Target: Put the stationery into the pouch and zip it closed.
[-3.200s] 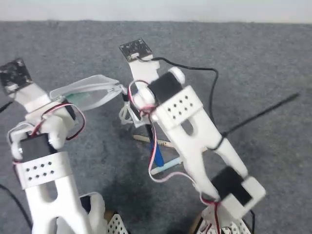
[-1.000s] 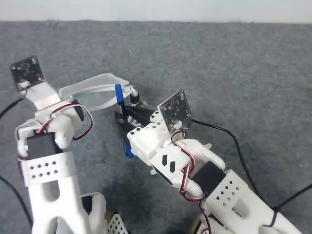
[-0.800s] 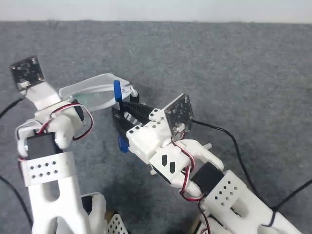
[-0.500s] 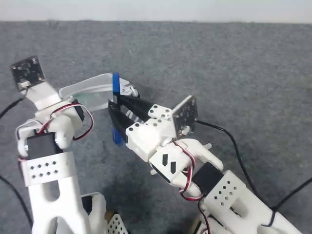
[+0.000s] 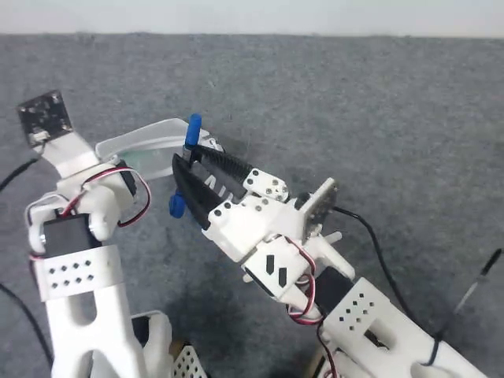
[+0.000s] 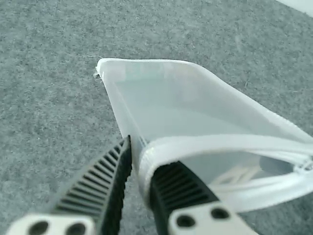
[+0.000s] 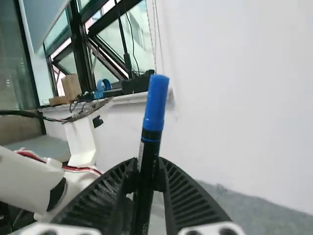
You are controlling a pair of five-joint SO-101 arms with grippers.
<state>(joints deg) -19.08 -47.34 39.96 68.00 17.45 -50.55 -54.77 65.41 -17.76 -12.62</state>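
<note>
A translucent white pouch [image 5: 146, 146] hangs off the grey mat at the back left, its mouth open. My left gripper [image 6: 139, 156] is shut on the pouch's zip rim [image 6: 205, 144], and the pouch body [image 6: 161, 98] stretches away from it. My right gripper [image 5: 186, 155] is shut on a blue marker [image 5: 193, 126] right beside the pouch's open end. The marker stands across the black jaws, one end above them and the other end [image 5: 176, 206] below. In the right wrist view the marker [image 7: 155, 105] rises upright out of the gripper [image 7: 146, 171].
Grey felt [image 5: 378, 102] covers the table up to a pale wall at the back. A thin black cable [image 5: 472, 291] trails at the right. The left arm's white body [image 5: 75, 260] fills the near left, and part of it [image 7: 29, 178] sits close by the right gripper.
My right gripper has swung left toward the pouch's mouth with the marker, tilting it and lifting its upper end. The left arm and pouch have shifted slightly right.
</note>
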